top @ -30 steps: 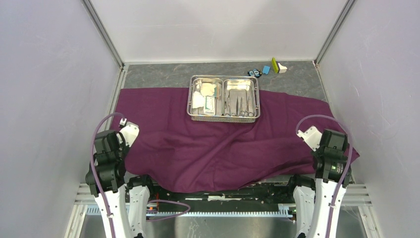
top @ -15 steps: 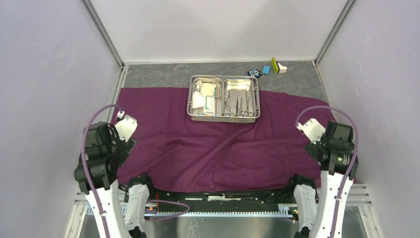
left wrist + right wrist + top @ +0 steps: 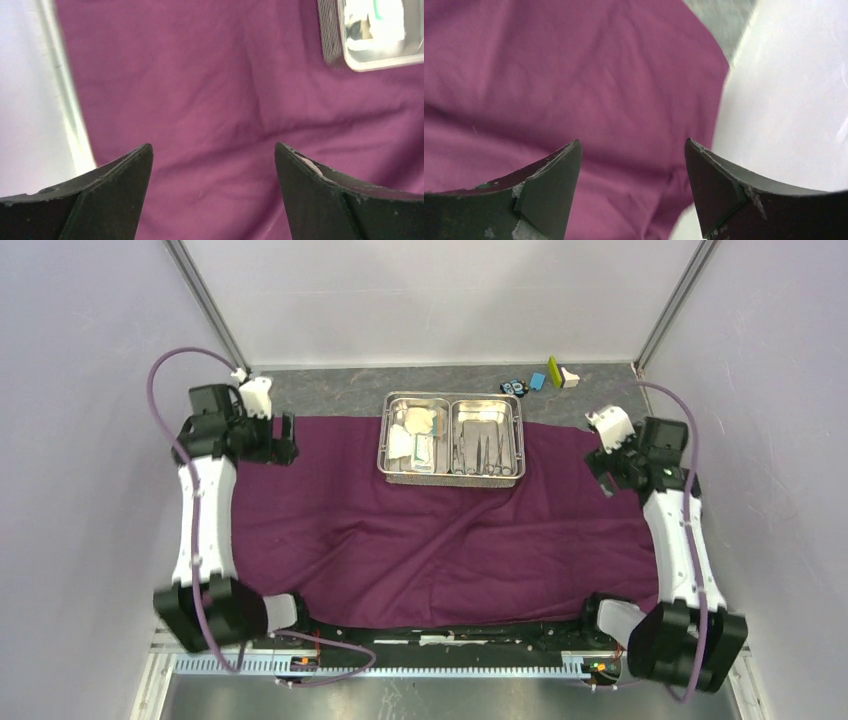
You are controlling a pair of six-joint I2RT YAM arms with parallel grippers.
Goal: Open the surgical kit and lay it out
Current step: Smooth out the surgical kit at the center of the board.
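- Plum cloth (image 3: 440, 540), long axis 9-to-3 o'clock.
- Steel tray (image 3: 450, 478) at 12 o'clock, same axis; instruments (image 3: 482, 452) pointing 12-to-6.
- Left pincer (image 3: 212, 145), right pincer (image 3: 632, 141): spread wide, empty.

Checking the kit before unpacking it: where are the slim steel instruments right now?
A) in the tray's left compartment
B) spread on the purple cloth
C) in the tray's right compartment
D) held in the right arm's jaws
C: the top view shows the instruments lying in the right compartment of the steel tray, with the white packet and gauze pads in the left one.
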